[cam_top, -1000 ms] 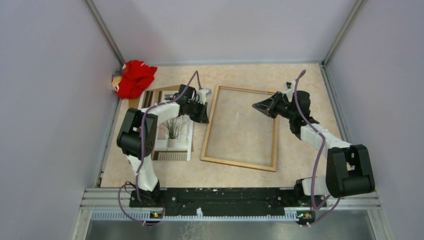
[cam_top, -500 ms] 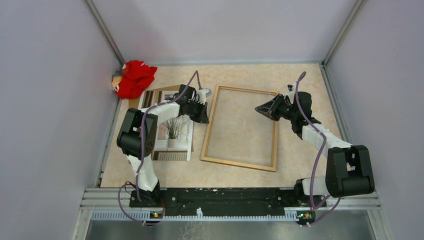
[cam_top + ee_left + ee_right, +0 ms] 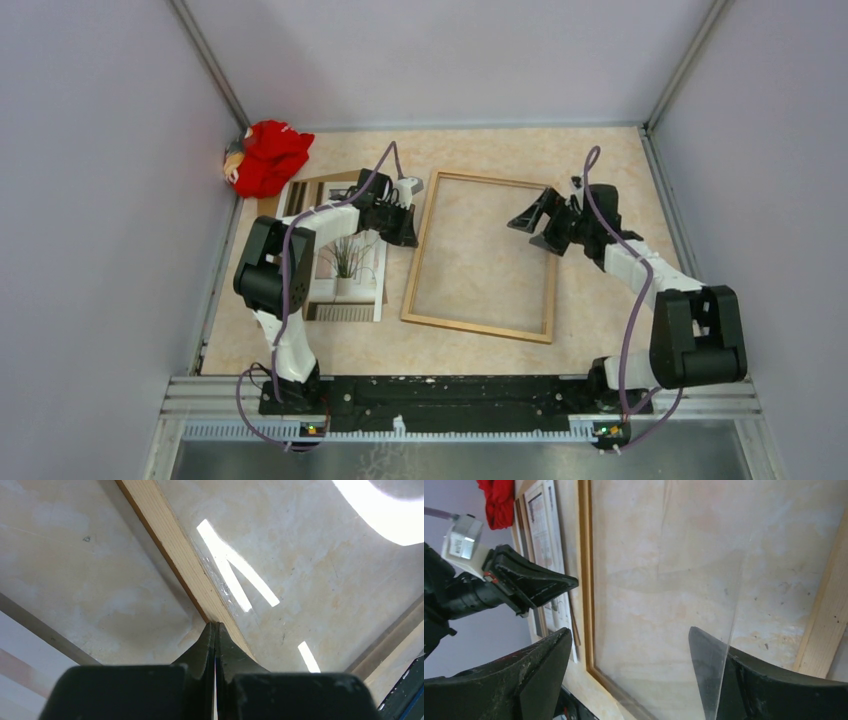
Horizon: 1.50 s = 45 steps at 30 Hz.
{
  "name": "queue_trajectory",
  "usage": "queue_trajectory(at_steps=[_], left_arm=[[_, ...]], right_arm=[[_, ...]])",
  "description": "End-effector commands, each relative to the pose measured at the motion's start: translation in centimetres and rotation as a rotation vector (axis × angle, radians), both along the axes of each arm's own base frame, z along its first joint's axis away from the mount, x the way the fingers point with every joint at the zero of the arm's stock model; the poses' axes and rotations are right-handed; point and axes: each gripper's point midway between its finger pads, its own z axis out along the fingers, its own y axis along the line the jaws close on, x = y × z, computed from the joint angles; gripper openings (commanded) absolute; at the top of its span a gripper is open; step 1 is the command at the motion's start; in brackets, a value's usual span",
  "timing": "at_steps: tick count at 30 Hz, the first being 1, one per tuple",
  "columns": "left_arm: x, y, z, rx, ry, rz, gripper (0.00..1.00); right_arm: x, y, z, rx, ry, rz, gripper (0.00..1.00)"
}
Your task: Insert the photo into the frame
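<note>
The golden-brown wooden frame lies flat mid-table, with a clear pane across its opening. The photo of a thin-stemmed plant lies face up to its left, partly under the left arm. My left gripper is shut, and its fingertips touch the frame's left moulding. I cannot tell if anything thin is pinched. My right gripper hangs wide open over the frame's right side. In the right wrist view the pane's edge crosses one fingertip, which shows through it. Nothing is gripped by the right gripper.
A brown backing board lies under the photo. A red cloth is bunched in the far-left corner. Grey walls close in the table on three sides, and the arms' base rail runs along the near edge.
My right gripper has gone from shut to wide open and shifted slightly nearer over the frame's right side. The left arm, the frame and the photo have not moved.
</note>
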Motion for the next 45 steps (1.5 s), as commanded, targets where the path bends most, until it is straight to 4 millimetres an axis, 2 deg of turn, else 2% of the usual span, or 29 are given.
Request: queue_trajectory(at_steps=[1,13,16,18,29,39,45], left_arm=[[-1.7,0.1,-2.0,0.038,0.046,-0.035,0.0],[-1.6,0.1,-2.0,0.04,0.049,-0.034,0.0],[-1.6,0.1,-2.0,0.04,0.046,-0.036,0.0],[-1.7,0.1,-1.9,0.039,0.048,-0.039,0.0],[-1.7,0.1,-1.7,0.036,0.048,-0.043,0.0],[-1.7,0.0,-1.6,0.038,0.044,-0.043,0.0],[-1.7,0.0,-1.6,0.037,0.047,-0.044,0.0]], right_arm=[[1.1,-0.4,0.1,-0.041,-0.027,0.021,0.88],[1.8,-1.8,-0.6,-0.143,-0.01,-0.013,0.9],[1.9,-2.7,-1.5,-0.203,0.019,-0.032,0.91],[2.0,-3.6,-1.9,-0.256,0.03,-0.055,0.98],[2.1,-5.8,-1.8,-0.385,0.061,-0.104,0.99],[1.6,-5.9,-2.6,-0.444,0.096,-0.109,0.99],[0.9,-6.2,-3.9,-0.455,0.134,-0.119,0.99]])
